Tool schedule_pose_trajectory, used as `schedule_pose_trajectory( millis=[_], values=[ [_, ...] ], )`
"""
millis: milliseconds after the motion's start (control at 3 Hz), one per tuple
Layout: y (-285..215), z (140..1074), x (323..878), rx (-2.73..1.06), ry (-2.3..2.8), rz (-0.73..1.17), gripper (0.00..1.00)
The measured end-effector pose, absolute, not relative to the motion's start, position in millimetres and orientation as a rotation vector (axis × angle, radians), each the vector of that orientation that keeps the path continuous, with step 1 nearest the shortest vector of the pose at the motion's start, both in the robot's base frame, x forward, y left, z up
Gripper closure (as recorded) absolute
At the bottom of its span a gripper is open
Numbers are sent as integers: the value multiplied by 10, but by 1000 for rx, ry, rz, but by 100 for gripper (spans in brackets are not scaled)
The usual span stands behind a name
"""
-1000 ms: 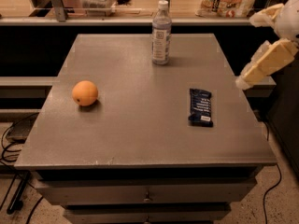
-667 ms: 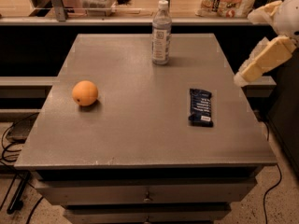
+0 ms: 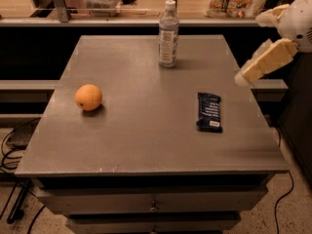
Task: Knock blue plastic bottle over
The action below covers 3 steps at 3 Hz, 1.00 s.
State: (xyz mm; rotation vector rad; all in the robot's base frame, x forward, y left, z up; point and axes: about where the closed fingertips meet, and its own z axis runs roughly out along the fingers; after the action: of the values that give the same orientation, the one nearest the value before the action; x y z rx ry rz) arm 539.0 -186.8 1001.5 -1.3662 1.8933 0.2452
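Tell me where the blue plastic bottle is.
The blue plastic bottle stands upright near the far edge of the table, beyond the snack bar; the gripper hovers past its right edge.

no text legible, blue plastic bottle (image 3: 168,33) label and snack wrapper (image 3: 209,111) unreadable, tool (image 3: 243,76) at table (image 3: 146,150) right edge

Single camera, high off the near edge of the table (image 3: 146,150), tilted down toward 12 o'clock, mid-range; gripper (image 3: 246,75) at 2 o'clock.
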Motion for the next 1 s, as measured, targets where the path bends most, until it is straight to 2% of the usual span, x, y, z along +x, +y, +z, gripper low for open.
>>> schedule_pose_trajectory(
  millis=[1000],
  values=[
    [-1223, 9754, 6681, -1157, 1727, 339, 0]
  ],
)
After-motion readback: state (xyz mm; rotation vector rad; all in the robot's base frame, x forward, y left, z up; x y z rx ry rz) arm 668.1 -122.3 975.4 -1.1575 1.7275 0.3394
